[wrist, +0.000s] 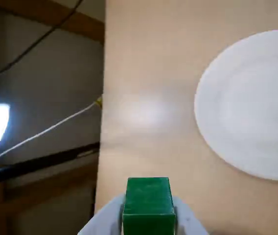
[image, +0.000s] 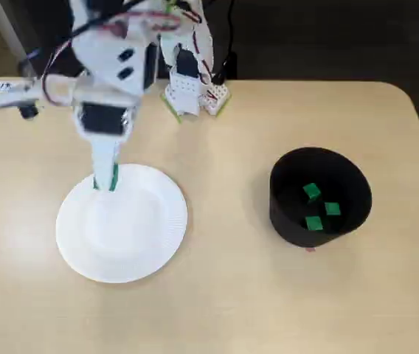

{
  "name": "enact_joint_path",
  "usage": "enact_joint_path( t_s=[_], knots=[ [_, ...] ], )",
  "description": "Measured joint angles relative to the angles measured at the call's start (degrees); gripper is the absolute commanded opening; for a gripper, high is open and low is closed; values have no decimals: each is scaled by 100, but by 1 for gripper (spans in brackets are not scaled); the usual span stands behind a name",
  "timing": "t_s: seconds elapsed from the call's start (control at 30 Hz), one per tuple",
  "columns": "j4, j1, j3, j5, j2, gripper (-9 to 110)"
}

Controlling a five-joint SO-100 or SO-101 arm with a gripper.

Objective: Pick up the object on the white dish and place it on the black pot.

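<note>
Gripper (wrist: 149, 215): green cube (wrist: 148, 201) is pinched, held above white dish (image: 121, 236) | step: cube is lifted | next: it must be carried to black pot (image: 287, 210) and dropped.

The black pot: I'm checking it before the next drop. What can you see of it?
The matte black round straight-walled pot stands upright on the light wooden table, to the right of the white paper plate in the fixed view, apart from it. It is open-topped, and three small bright green cubes lie inside. Nothing else touches it.
</note>
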Motion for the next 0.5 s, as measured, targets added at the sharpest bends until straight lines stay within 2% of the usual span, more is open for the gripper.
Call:
enact_joint_path(
  t_s=[0.23, 0.5],
  knots=[
    [-44, -2039, -88, 211, 703, 0],
    [-290, -4333, -97, 53, 149, 0]
  ],
)
